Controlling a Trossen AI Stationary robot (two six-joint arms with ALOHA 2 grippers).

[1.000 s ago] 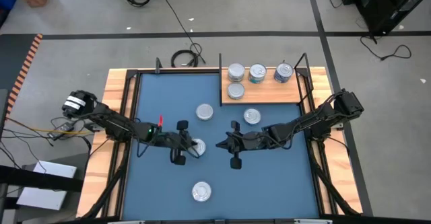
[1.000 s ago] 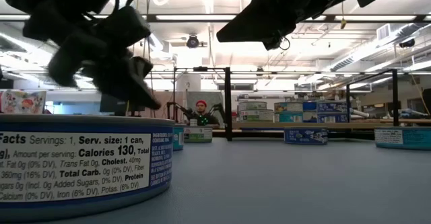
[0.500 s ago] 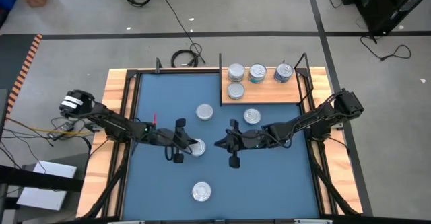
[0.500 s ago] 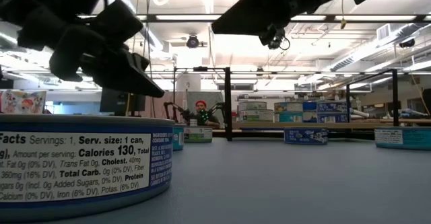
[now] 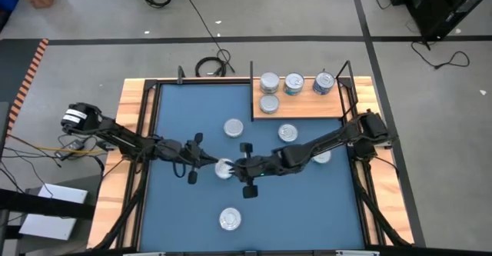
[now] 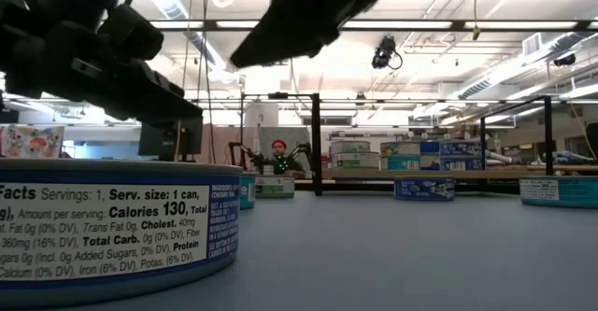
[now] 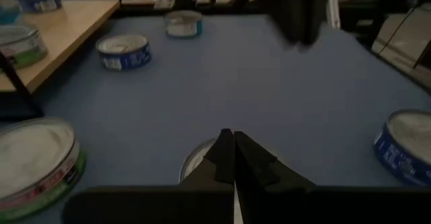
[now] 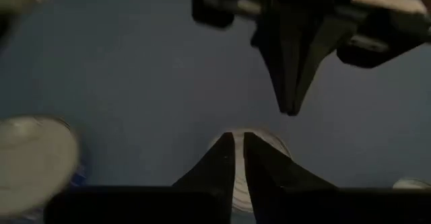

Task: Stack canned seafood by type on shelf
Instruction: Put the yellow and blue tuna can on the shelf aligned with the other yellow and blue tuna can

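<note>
The shelf (image 5: pixel 307 107) is a light wooden board at the far right and bears several tins (image 5: pixel 294 83). More tins lie loose on the blue mat: one in the middle (image 5: pixel 224 168), two farther back (image 5: pixel 233 128) (image 5: pixel 287 133), one near the front (image 5: pixel 229 219). My left gripper (image 5: pixel 208 162) hovers just left of the middle tin (image 7: pixel 194 162), fingers shut. My right gripper (image 5: pixel 235 167) hovers just right of that tin (image 8: pixel 266 143), with a narrow gap between its fingertips (image 8: pixel 237 140). Both point at each other across the tin.
Another tin (image 5: pixel 321 156) lies half hidden under my right arm. Black posts (image 5: pixel 251 75) stand at the shelf's corners, and a black frame (image 5: pixel 134 133) borders the mat. In the low view the front tin (image 6: pixel 112 222) fills the left foreground. The mat's near right part lies bare.
My left gripper has stayed close to the middle tin, and tipped up closer to level. My right gripper has reached toward the table's left edge, coming up to that same tin. The tin has stayed where it was.
</note>
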